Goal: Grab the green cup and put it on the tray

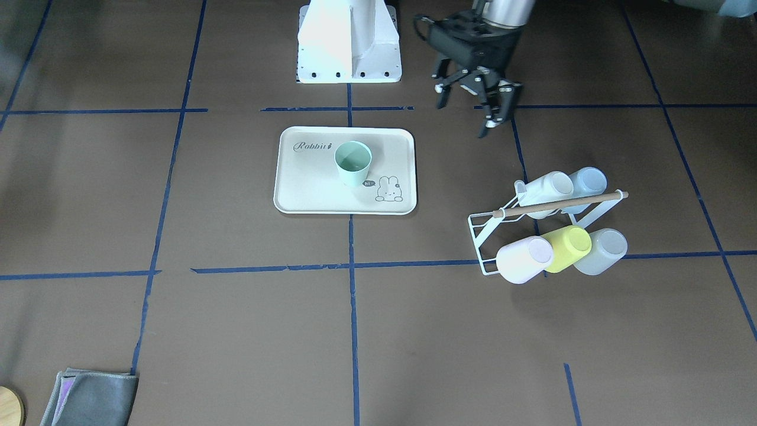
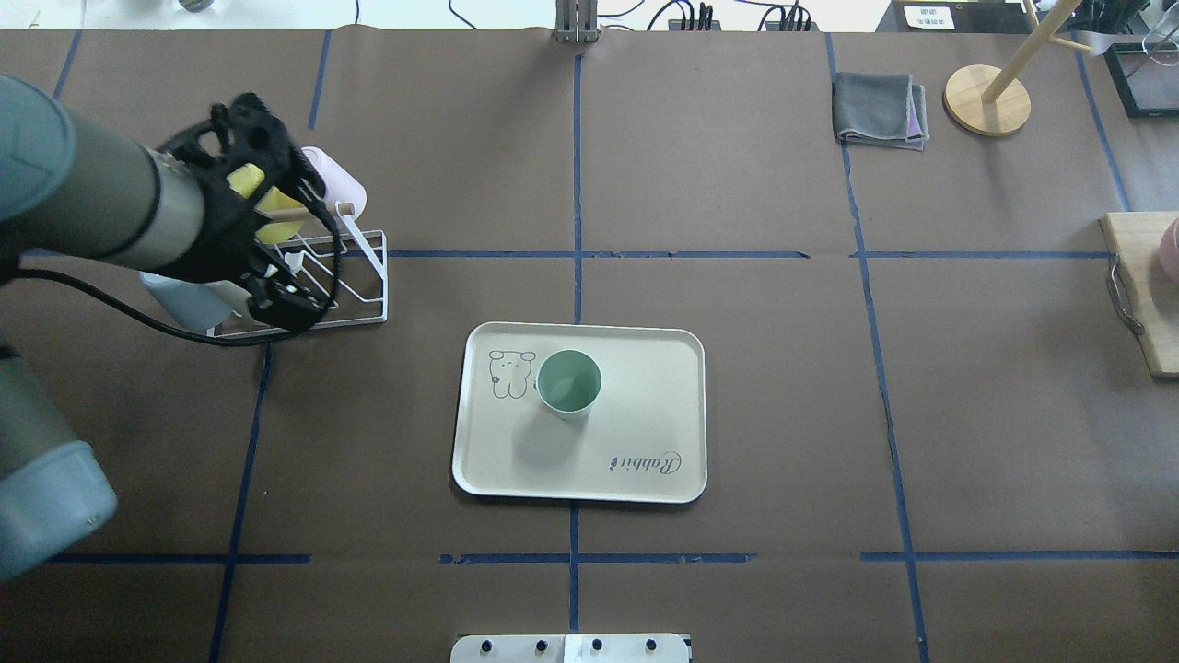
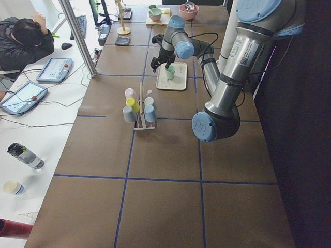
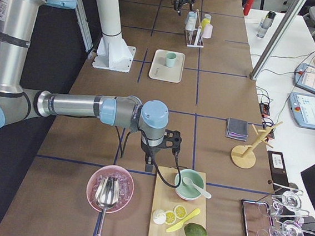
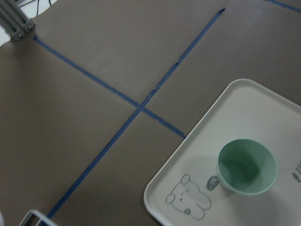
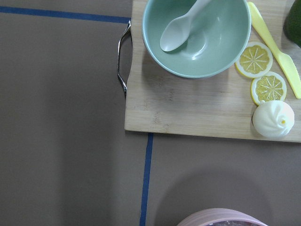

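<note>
Centrally on brown, blue-taped table (image 1: 89, 195), green cup (image 1: 353, 163) upright on tray (image 1: 307, 189); left gripper (image 1: 464, 118) spread.

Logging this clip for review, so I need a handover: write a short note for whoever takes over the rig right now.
left hand: open, empty, off to the side of the tray, near the white wire cup rack.
right hand: far off by the wooden cutting board; open.
small pale mint-green plastic cup: upright on the cream rectangular plastic tray, near its middle, nothing touching it.
Done: cup placed and released.
Left: apparently nothing for this task.
</note>
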